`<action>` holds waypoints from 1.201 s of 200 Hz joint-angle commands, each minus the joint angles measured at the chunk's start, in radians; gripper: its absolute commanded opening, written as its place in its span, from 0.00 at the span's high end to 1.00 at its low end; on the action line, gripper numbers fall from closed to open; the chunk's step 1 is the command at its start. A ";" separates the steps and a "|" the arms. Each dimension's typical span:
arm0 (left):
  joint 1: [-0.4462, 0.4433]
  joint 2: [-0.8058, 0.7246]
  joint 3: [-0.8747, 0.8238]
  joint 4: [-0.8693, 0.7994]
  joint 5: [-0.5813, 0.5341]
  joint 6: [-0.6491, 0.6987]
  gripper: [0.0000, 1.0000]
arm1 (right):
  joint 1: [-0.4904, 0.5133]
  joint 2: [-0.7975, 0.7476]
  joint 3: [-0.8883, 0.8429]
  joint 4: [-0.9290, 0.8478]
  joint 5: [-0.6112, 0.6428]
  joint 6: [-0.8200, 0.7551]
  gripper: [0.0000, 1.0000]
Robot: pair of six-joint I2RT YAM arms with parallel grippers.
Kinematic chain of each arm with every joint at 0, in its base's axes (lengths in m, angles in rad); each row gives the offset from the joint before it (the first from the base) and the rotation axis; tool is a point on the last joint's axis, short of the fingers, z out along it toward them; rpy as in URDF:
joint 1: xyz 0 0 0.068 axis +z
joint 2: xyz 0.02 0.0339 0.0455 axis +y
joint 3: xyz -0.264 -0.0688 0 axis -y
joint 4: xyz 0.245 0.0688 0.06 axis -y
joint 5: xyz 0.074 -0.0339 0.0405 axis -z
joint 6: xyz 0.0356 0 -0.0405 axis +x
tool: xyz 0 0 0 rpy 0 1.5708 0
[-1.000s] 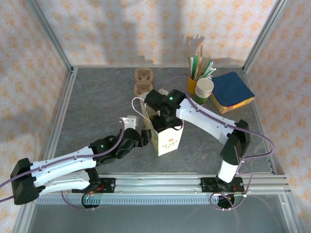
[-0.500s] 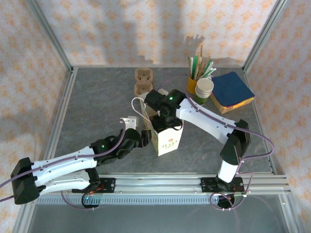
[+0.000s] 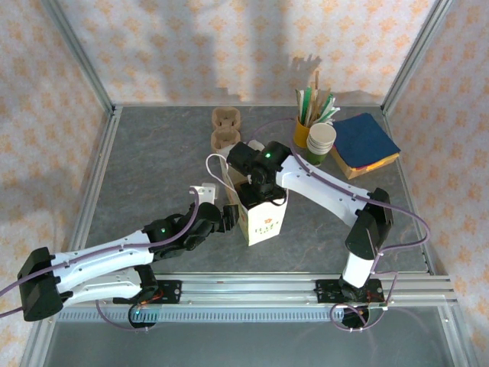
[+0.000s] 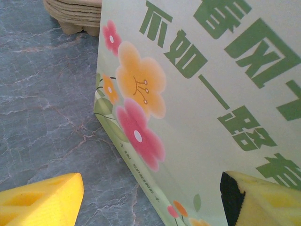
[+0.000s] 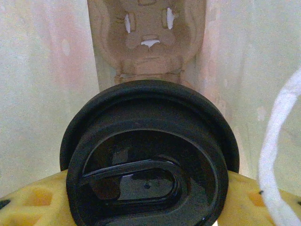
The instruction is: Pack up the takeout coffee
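The takeout coffee shows from above as a round black lid (image 5: 148,160), low between the pale inner walls of the paper bag (image 5: 42,94). My right gripper (image 5: 148,197) is shut on it, a yellow finger (image 5: 28,202) on each side of the lid. A brown cardboard carrier (image 5: 148,37) lies on the bag's floor beyond the cup. From above, the right gripper (image 3: 260,187) reaches into the top of the upright bag (image 3: 263,223). My left gripper (image 3: 228,215) is open at the bag's left side, and the flowered bag's (image 4: 197,94) lower corner lies beyond its fingers (image 4: 42,202).
Stacked cardboard carriers (image 3: 225,128) sit behind the bag. At the back right are a yellow cup of sticks and straws (image 3: 304,131), a lidless stack of cups (image 3: 321,142) and blue napkins (image 3: 365,143). The small white piece (image 3: 202,189) left of the bag is part of my left arm.
The left arm has barely moved. The right arm and the cup have not moved.
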 commanded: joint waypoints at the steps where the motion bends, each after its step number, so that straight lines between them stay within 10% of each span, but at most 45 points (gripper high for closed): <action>1: -0.010 0.014 0.001 0.024 -0.011 0.018 0.21 | 0.007 0.005 0.004 -0.013 0.004 0.018 0.63; 240: -0.010 0.065 0.030 0.014 -0.040 0.047 0.21 | 0.006 -0.069 -0.039 -0.016 -0.021 0.053 0.66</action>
